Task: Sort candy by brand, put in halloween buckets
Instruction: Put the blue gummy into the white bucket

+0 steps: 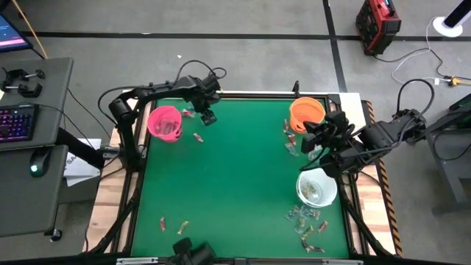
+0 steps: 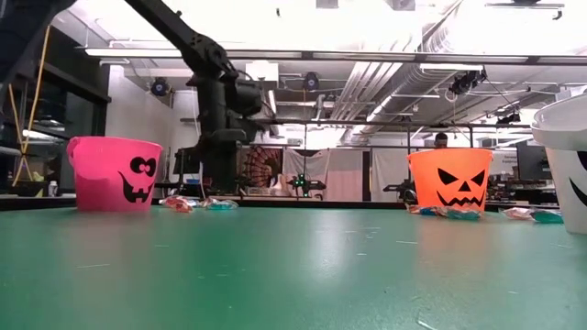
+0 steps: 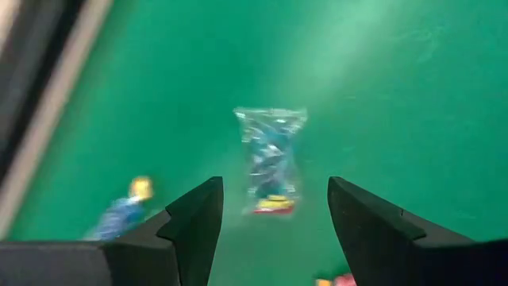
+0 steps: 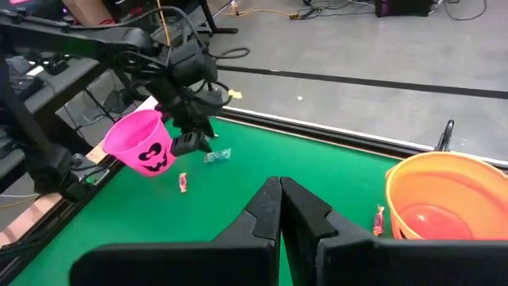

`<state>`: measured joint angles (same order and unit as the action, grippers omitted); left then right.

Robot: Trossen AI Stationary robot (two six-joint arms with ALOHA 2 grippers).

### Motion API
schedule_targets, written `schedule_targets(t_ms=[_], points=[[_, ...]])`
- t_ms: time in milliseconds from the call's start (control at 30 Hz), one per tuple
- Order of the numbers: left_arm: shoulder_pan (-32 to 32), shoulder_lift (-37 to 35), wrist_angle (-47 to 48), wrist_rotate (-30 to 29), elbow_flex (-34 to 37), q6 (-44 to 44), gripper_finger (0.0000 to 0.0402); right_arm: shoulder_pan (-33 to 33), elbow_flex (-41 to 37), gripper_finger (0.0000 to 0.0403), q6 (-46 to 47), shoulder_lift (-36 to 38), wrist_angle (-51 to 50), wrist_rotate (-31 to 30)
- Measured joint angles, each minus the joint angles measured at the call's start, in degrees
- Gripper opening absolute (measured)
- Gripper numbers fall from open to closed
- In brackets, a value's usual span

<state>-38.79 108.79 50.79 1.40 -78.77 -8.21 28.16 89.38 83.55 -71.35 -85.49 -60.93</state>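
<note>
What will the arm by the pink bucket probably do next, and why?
Probably lower straight down and close. The left gripper is open above the green table, and a clear-wrapped candy lies between its fingers, not yet held. The pink bucket stands close beside it.

You see a green table with three buckets on it: a bright pink bucket and an orange bucket, each with a black jack-o'-lantern face, and a white bucket with a black mark on its side. Between the black fingers of the left gripper you have a clear candy wrapper with blue print and a red and yellow stripe at one end. The other candies near the pink bucket are red and teal, one small candy is pink, and both arms are dark.
</note>
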Motion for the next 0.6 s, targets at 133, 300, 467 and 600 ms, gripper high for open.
schedule_targets(t_ms=[133, 300, 467, 600], points=[[-0.3, 1.2, 1.0, 3.7, 0.0, -0.1, 0.0218, -1.1, 0.0, 0.0, 0.0, 0.0, 0.0, 0.5], [0.2, 3.8, 1.9, -1.6, 0.0, -1.0, 0.0218, -2.6, 0.0, 0.0, 0.0, 0.0, 0.0, 1.1], [0.4, 6.0, 1.8, -4.1, 0.0, -1.0, 0.0218, -3.1, 0.0, 0.0, 0.0, 0.0, 0.0, 1.5], [0.8, 6.8, 1.6, -3.6, 0.0, -1.6, 0.0214, -3.1, 0.0, 0.0, 0.0, 0.0, 0.2, 2.1]])
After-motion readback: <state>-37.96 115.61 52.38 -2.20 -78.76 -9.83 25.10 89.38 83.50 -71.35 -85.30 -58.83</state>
